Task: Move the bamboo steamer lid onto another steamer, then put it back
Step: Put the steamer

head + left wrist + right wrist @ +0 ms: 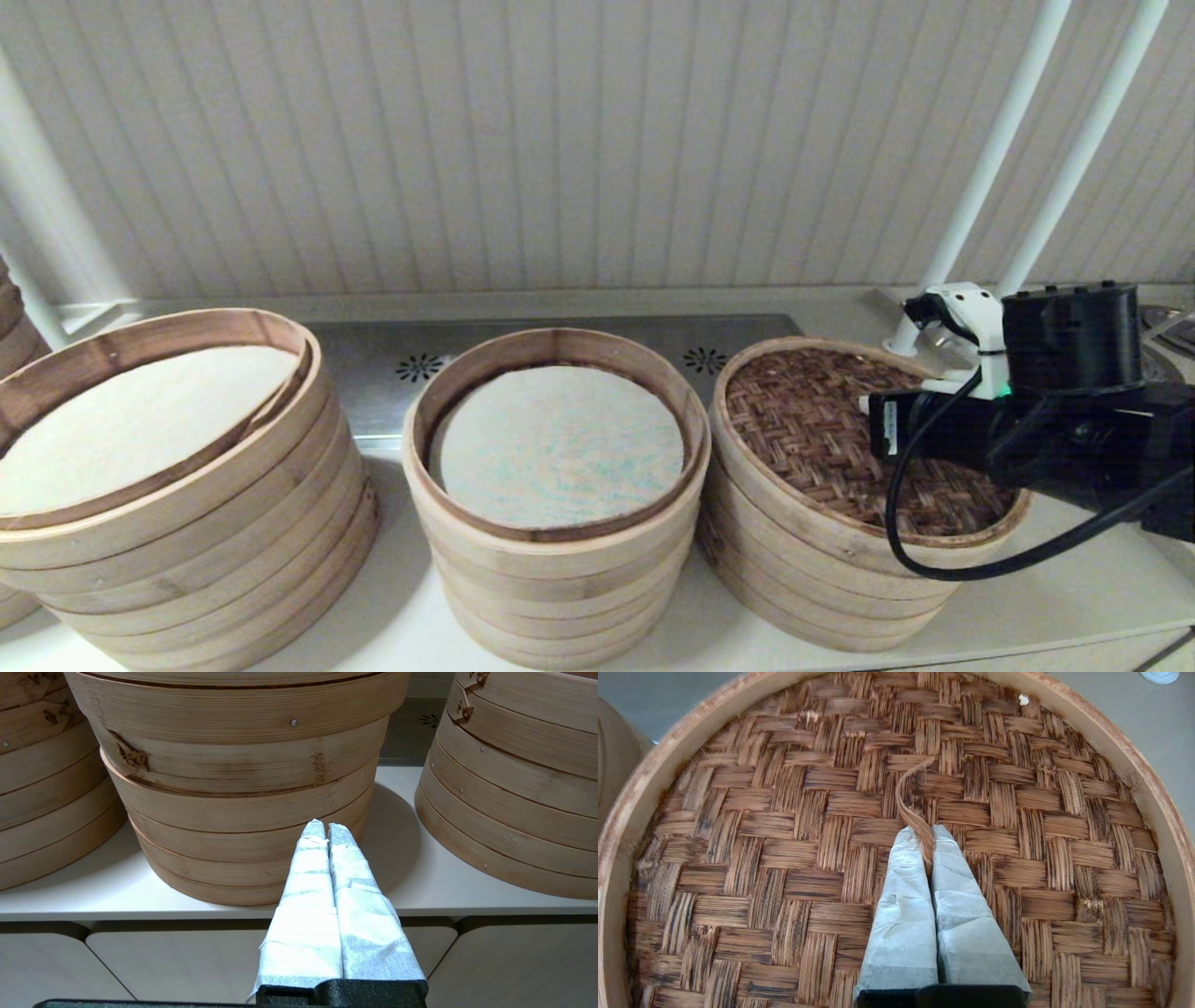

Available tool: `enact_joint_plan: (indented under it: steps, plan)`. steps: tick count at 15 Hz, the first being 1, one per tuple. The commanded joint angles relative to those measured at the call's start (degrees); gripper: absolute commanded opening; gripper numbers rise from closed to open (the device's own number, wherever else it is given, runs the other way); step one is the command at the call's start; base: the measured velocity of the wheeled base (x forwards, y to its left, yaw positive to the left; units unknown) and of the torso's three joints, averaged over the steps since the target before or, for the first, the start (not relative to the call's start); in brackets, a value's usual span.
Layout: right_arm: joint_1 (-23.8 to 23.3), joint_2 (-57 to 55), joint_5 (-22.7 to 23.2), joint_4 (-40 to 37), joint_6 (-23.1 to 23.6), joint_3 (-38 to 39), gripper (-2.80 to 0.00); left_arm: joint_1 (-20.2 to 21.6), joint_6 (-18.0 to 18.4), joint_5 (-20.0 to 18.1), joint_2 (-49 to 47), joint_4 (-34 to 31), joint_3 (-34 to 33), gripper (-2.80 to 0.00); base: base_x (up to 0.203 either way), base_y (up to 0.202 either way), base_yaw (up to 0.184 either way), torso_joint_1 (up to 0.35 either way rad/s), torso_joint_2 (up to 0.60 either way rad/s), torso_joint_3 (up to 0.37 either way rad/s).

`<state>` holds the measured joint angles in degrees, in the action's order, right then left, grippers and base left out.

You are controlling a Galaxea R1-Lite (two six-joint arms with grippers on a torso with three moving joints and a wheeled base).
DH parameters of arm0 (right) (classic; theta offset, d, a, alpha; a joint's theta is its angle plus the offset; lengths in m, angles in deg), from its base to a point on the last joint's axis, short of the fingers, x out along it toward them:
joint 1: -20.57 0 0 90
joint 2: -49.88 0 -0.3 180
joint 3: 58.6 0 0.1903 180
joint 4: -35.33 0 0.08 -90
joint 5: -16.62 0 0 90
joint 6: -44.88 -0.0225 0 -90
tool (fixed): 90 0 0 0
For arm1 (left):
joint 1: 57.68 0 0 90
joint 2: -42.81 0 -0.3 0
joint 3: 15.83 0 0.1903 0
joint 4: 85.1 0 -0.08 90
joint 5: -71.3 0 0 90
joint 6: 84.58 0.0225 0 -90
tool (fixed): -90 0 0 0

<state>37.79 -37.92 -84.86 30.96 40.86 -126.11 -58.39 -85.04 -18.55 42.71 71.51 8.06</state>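
The bamboo steamer lid [812,420] lies on the shortest stack of pale rings [794,579] at the right of the counter, so that stack's liner is hidden. Its dark herringbone weave [784,858] fills the right wrist view. My right gripper [924,833] is down on the middle of the lid, shut on the thin bamboo strip handle [908,798] that curls up from the weave. My left gripper [326,828] is shut on nothing, low in front of the counter edge, and does not appear in the head view.
The narrower stack with the green-speckled liner [560,443] stands in the middle. The widest stack with the cream liner [140,420] is at the left. All three stand close together. A steel panel [392,364] and white poles [990,159] are behind.
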Motion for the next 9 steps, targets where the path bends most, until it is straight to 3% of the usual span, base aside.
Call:
enact_joint_plan:
  steps: [1,9]
  plan:
    - [0.1,-0.8,0.1,0.2,-0.1,0.3,-2.8,0.0,0.0,0.0,0.0,0.0,0.0,-2.8,0.0,0.0,0.0,0.0,0.0,0.0]
    - [0.0,-1.2,0.0,0.2,-0.1,0.7,-2.8,0.0,-0.1,0.0,0.0,0.0,0.0,-2.8,0.0,0.0,0.0,0.0,0.0,0.0]
